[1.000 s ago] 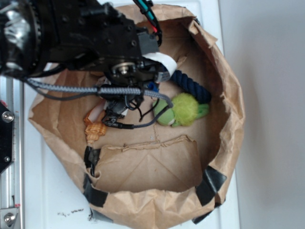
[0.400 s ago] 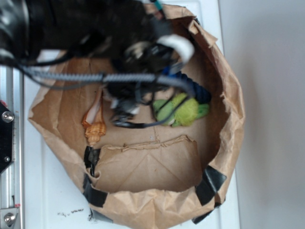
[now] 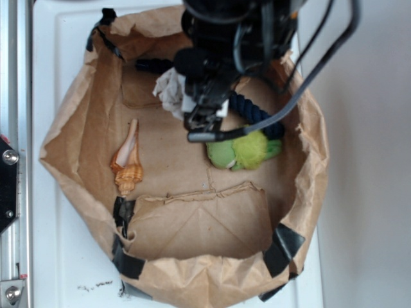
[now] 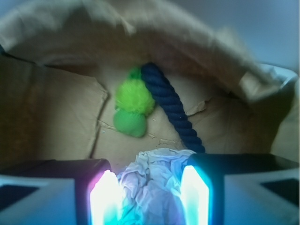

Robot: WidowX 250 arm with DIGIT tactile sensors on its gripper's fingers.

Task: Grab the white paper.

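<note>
The white paper (image 3: pixel 168 90), a crumpled off-white wad, lies at the back of the brown paper bag (image 3: pixel 199 224). Its left part shows beside my black arm; the rest is hidden under the gripper (image 3: pixel 187 104). In the wrist view the white paper (image 4: pixel 151 180) fills the gap between the two lit fingers, and both pads press against its wrinkled sides. The gripper (image 4: pixel 150 199) is shut on it.
An orange spiral seashell (image 3: pixel 127 165) lies at the bag's left. A green plush toy (image 3: pixel 243 151) and a dark blue rope (image 3: pixel 258 115) lie right of the gripper; both show ahead in the wrist view as the toy (image 4: pixel 132 108) and the rope (image 4: pixel 172 103). The bag's walls stand all around.
My arm has swung from the upper left across to the bag's upper right, uncovering the paper wad, which was hidden under it before.
</note>
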